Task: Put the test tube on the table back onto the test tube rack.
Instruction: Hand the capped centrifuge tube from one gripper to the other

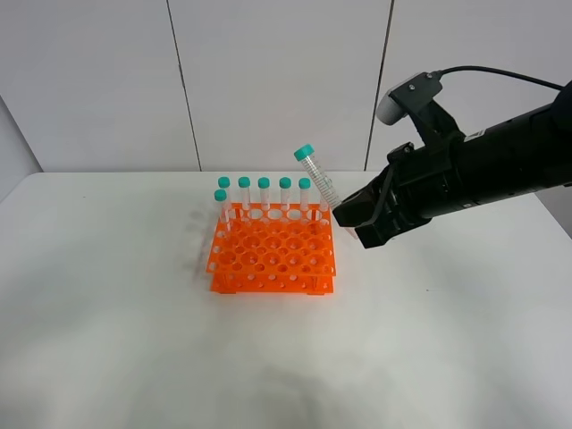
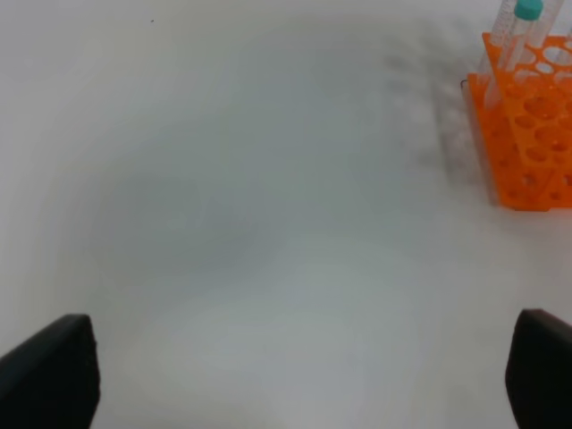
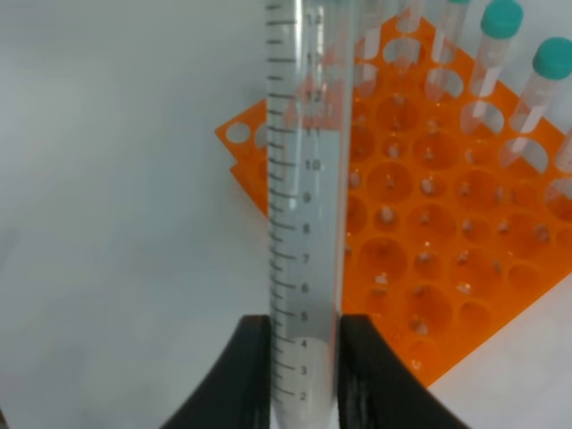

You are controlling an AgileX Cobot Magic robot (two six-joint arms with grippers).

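My right gripper (image 1: 344, 212) is shut on the test tube (image 1: 316, 177), a clear graduated tube with a teal-green cap, and holds it tilted in the air over the back right corner of the orange test tube rack (image 1: 273, 255). In the right wrist view the tube (image 3: 306, 214) stands between the two black fingers, with the rack (image 3: 429, 223) beyond it. Several like tubes stand in the rack's back row (image 1: 264, 197). My left gripper (image 2: 295, 375) is open and empty above the white table (image 2: 250, 214); it does not show in the exterior high view.
The rack has many empty holes in its front rows (image 1: 268, 264). In the left wrist view the rack's corner (image 2: 527, 125) shows at the far side with a few tubes in it. Grey wall panels stand behind the table (image 1: 107, 313).
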